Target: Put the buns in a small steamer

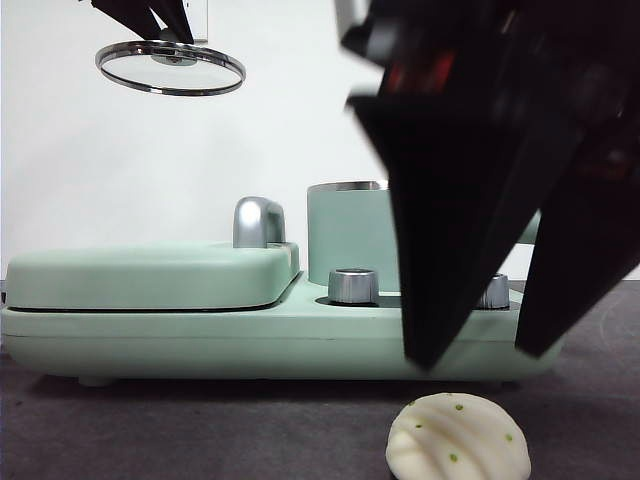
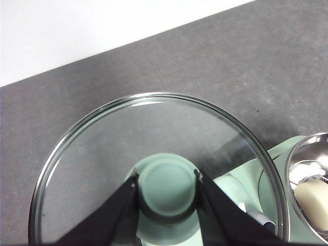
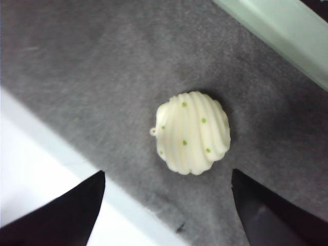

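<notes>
- Appliance [image 1: 200, 330]: your landmark, a long mint-green base lying across the grey mat [image 1: 200, 430]. You see its flat hinged griddle [image 1: 150, 275] at one end with a chrome handle [image 1: 258, 222], and two steel knobs [image 1: 353, 285] on the base at the foot of the steamer.
- Right gripper [image 1: 480, 350]: in the front view it is the big dark shape in front of the appliance's steamer end. Your jaws are spread wide and hold nothing; they hang above the ridged bun, one to each side, not touching it.
- Steamer [image 1: 345, 235]: the mint-green pot with a steel rim stands on the appliance beside the griddle. Its top is uncovered.
- Lid [image 2: 154, 169]: the round glass lid with a steel edge is up in the air, well above the griddle end of the appliance. The left wrist view shows it off to one side of the steamer, over the mat.
- Left gripper [image 2: 166, 187]: your jaws are clamped on the lid's green knob [image 2: 166, 189], one on each side.
- Ridged bun [image 3: 193, 132]: cream-white with green specks, it lies on the mat just in front of the appliance, below the right gripper.
- Smooth bun [image 2: 313, 197]: it already lies inside the steamer, seen past the lid's edge in the left wrist view.
</notes>
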Tool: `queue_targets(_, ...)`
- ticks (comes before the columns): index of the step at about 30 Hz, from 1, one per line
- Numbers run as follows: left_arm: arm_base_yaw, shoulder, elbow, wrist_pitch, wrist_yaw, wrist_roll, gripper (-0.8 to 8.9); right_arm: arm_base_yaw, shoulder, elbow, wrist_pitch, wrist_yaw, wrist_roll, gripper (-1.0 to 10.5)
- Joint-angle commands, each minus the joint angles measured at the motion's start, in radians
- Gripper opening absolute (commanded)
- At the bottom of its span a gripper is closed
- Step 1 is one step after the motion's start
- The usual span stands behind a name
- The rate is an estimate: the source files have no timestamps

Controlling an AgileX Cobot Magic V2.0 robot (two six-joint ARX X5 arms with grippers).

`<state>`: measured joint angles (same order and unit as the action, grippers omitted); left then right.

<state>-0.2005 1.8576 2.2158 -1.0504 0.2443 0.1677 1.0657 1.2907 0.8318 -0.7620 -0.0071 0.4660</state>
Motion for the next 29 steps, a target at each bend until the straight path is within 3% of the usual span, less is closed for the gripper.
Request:
queue_targets(1,-0.003,0.007,0.034,0.025,0.007,-0.004,0.16,0.010,0.061,0.005,0.027,0.017,-0.003,3.9)
queue_targets(6,-0.003,0.007,0.034,0.025,0.007,-0.004,0.16,-0.007,0.148,0.005,0.090,0.014,-0.039,3.9)
queue_targets(18,-0.003,0.007,0.034,0.026,0.007,-0.004,0.16,-0.042,0.219,0.006,0.119,0.060,-0.039,3.9)
queue_targets(23,-0.003,0.007,0.034,0.026,0.007,-0.003,0.16,-0.042,0.219,0.006,0.127,0.063,-0.039,1.5)
queue_targets(29,-0.003,0.008,0.034,0.026,0.007,-0.004,0.16,-0.042,0.216,0.040,0.087,0.060,-0.035,1.3)
